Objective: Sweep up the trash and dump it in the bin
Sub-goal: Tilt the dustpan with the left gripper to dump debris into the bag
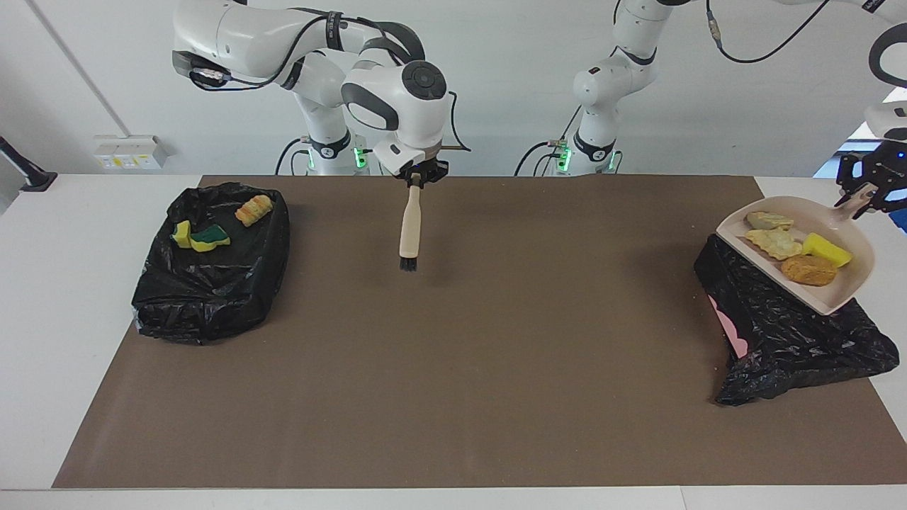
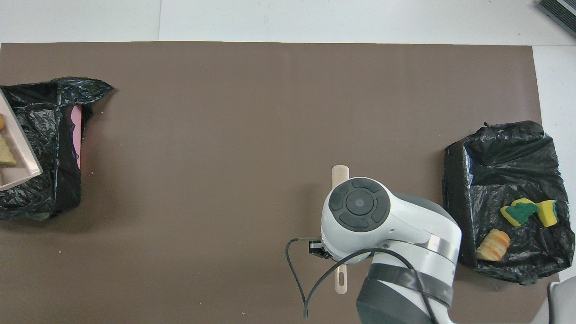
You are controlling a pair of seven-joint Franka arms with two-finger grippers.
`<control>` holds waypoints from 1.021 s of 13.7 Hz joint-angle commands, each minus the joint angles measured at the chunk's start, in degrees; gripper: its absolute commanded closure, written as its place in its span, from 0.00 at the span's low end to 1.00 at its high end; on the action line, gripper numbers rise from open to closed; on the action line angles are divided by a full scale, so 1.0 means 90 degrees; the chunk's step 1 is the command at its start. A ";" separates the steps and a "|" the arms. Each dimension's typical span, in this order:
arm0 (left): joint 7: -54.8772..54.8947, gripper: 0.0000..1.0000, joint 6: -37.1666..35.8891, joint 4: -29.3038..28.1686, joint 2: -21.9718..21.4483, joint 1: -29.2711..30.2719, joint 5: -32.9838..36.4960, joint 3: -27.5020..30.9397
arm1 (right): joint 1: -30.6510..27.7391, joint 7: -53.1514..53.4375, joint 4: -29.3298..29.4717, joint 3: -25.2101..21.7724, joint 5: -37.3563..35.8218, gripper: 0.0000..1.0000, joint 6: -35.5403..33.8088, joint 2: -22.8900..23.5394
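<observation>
Facing view: the dustpan (image 1: 815,265) is held up by its handle in the clenched left gripper (image 1: 866,190), over the black-lined bin (image 1: 793,333) at the left arm's end of the table. The pan's long axis runs from the handle, at the gripper, down to its open lip, which points toward the table's middle while the bin's opening lies directly underneath. The dump is judged to turn on tipping that lip downward. 4 pieces of trash (image 1: 797,248) are counted in the pan: 2 pale beige, 1 yellow, 1 orange-brown. The right gripper (image 1: 418,175) is closed on the brush (image 1: 409,230), which hangs bristles-down over the brown mat (image 1: 453,368); this arm waits. A second black-lined bin (image 1: 212,283), at the right arm's end, holds 3 pieces (image 1: 212,230).

Overhead view: only a corner of the dustpan (image 2: 20,153) is seen, over the bin (image 2: 54,148), with 2 of its pieces partly in view. The left gripper is outside this view. The brush (image 2: 340,177) is mostly covered by the right arm. 2 bins, 1 dustpan and 1 brush are counted overall.
</observation>
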 commanded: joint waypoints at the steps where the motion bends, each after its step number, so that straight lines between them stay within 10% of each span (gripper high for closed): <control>1: 0.0200 1.00 0.0174 0.0213 0.0100 0.0106 0.0273 -0.0047 | -0.0164 -0.0627 0.0158 -0.0251 0.0476 1.00 0.0218 -0.0790; 14: 0.0268 1.00 0.1229 0.0174 0.0637 -0.0732 0.4315 -0.0067 | -0.0964 -0.2570 -0.0135 -0.0789 0.2477 1.00 0.1703 -0.2967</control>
